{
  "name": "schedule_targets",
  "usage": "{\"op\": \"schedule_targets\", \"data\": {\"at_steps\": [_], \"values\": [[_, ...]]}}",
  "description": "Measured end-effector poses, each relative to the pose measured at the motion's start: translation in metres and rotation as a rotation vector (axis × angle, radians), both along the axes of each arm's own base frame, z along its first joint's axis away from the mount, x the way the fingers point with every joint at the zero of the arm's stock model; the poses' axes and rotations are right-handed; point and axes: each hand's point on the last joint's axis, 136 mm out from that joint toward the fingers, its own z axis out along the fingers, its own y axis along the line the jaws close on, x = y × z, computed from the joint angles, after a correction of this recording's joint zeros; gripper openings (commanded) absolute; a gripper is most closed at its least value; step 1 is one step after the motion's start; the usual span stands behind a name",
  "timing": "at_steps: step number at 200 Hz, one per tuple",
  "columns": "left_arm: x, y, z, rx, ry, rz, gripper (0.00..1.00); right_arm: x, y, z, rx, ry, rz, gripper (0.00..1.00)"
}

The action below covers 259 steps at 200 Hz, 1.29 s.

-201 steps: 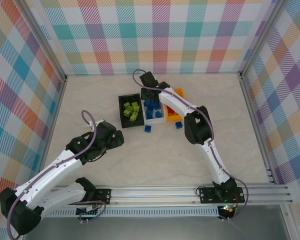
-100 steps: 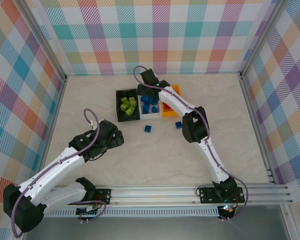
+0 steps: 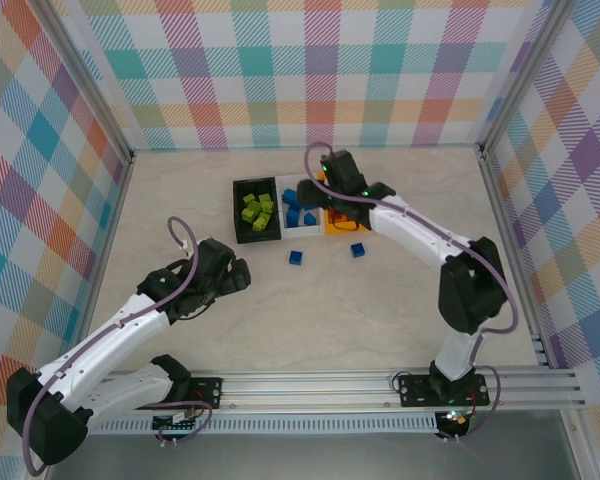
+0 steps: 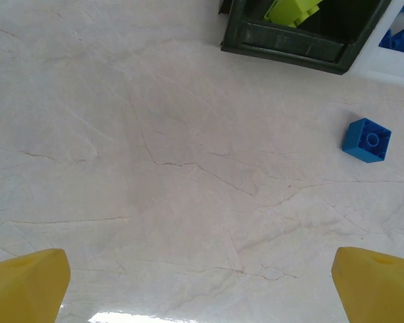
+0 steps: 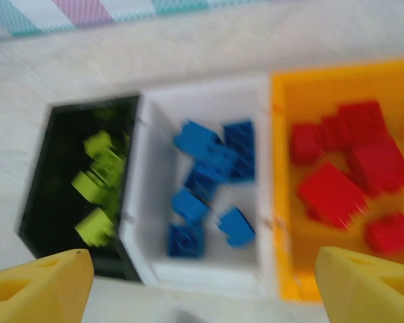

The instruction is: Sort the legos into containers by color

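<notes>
- We're looking at three little open-topped plastic bins in a row toward the far middle of the pale marbled tabletop [image 4: 155,168], walls right up against each other. The black rectangular bin [image 5: 87,111] is on the left, the white rectangular bin [image 5: 202,84] is in the middle, and the orange-yellow rectangular bin [image 5: 283,168] is on the right.
- The lime green studded plastic bricks [image 5: 97,182] sit in the black one, the blue studded bricks [image 5: 209,161] are piled in the white one, and the red studded bricks [image 5: 337,188] are in the orange-yellow one. The right wrist view is pretty blurry, so we're not counting them.
- One loose blue brick [image 3: 296,258] lies on the table just in front of the white bin. A second loose blue brick [image 3: 358,250] lies just in front of the orange-yellow bin.
- The right gripper [image 5: 203,269] hangs above the row of bins with its yellow fingers spread wide and nothing between them.
- The left gripper [image 4: 198,269] hangs well above bare table on the near side of the black bin. Its fingers are far apart and it's empty too. In its wrist view the nearer loose brick is ahead and off to the right, well clear of the fingers.
</notes>
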Motion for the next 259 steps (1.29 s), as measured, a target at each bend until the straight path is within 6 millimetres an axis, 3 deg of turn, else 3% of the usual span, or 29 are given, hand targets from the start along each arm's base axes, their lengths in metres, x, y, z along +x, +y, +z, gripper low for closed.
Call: {"op": "schedule_targets", "data": {"at_steps": [31, 53, 92, 147, 221, 259], "values": [[0.0, 0.0, 0.0, -0.004, -0.002, 0.003, 1.0, -0.045, -0.052, -0.089, -0.119, 0.191, -0.058, 0.89], [-0.001, 0.0, -0.003, -0.003, 0.006, 0.003, 1.0, -0.061, -0.076, -0.121, -0.183, 0.277, -0.088, 0.89], [-0.001, -0.001, -0.005, -0.002, 0.013, 0.001, 1.0, -0.052, -0.09, -0.129, -0.19, 0.269, -0.133, 0.81], [0.0, -0.001, -0.007, 0.002, 0.02, 0.001, 1.0, -0.053, -0.096, -0.163, -0.236, 0.329, -0.139, 0.65], [0.003, -0.006, -0.012, 0.0, 0.032, -0.004, 1.0, -0.049, -0.098, -0.162, -0.253, 0.308, -0.136, 0.33], [0.003, -0.006, -0.012, 0.0, 0.032, -0.003, 1.0, -0.053, -0.079, -0.146, -0.257, 0.25, -0.057, 0.32]]}}
